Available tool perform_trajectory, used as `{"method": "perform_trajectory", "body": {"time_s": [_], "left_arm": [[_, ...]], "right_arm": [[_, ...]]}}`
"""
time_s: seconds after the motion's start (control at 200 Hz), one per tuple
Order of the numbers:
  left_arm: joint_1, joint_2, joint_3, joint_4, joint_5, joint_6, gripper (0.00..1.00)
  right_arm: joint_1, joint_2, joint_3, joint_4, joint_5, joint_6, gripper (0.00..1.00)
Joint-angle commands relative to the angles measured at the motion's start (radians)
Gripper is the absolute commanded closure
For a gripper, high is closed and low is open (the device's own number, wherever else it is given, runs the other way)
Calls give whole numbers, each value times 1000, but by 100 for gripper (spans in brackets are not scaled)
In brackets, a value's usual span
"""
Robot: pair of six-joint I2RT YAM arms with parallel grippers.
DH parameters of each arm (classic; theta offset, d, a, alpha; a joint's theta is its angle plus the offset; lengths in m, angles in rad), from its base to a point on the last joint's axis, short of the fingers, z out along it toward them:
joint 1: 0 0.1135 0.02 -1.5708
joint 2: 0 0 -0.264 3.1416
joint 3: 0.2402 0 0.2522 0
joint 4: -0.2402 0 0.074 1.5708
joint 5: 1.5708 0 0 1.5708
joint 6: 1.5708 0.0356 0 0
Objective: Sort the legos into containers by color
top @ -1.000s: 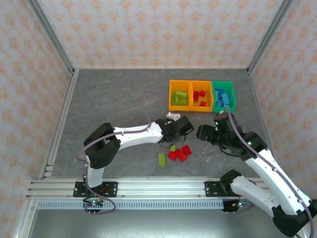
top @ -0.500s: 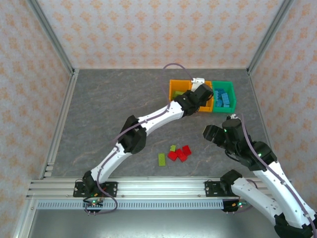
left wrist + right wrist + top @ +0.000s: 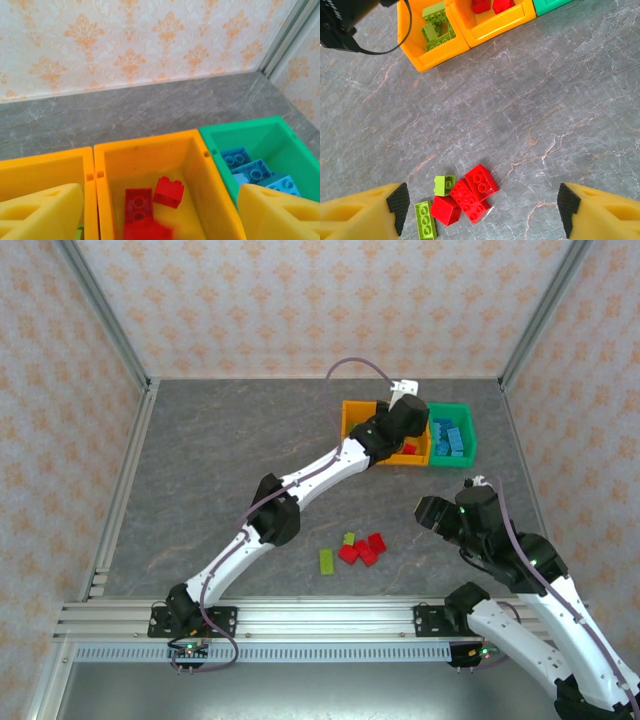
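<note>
From above, the left arm [image 3: 320, 468] reaches out so its jaws hang right over the middle bin [image 3: 412, 460], the orange one between the other two. From up here I cannot tell if those jaws are apart or together. The other orange bin [image 3: 346, 430] touches the middle bin on its left. The green bin [image 3: 471, 438] touches it on its right. A loose pile [image 3: 358, 548] of red and lime bricks lies on the bench [image 3: 220, 460], well apart from the middle bin, toward the arm bases. The right arm [image 3: 520, 560] holds its jaws near that pile.

The left wrist camera shows the left jaws wide apart, holding nothing. Under them, the middle bin holds red bricks [image 3: 167, 191]. One red piece is blurry, so I cannot tell if it is lying there or falling. The green bin holds blue bricks [image 3: 250, 170].

The right wrist camera shows the right jaws wide apart and empty above the pile. The other orange bin holds lime bricks [image 3: 435, 25].

I think the left arm is at the drop-off step for a red brick. Next, one loose brick must be picked up. The loose red ones touch each other, so the jaws must close on just one. Red goes in the middle bin, and lime goes in the bin on its left.
</note>
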Motion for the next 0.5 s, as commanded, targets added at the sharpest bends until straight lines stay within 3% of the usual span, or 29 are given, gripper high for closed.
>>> {"method": "perform_trajectory", "body": {"time_s": [0.0, 0.105, 0.265, 0.375, 0.495], "left_arm": [[0, -120, 17, -110, 0, -35, 17], [0, -259, -120, -142, 48, -68, 16], [-10, -614, -601, 62, 144, -113, 16], [-34, -873, -940, 194, 177, -51, 16], [-89, -1125, -1228, 218, 167, 57, 15]], "right_arm": [[2, -4, -22, -13, 30, 17, 20], [2, 10, -24, -8, 21, 19, 20], [4, 49, -35, -7, -13, 14, 20], [4, 103, -69, 43, -112, -2, 21], [8, 203, -115, 124, -221, 16, 21]]}}
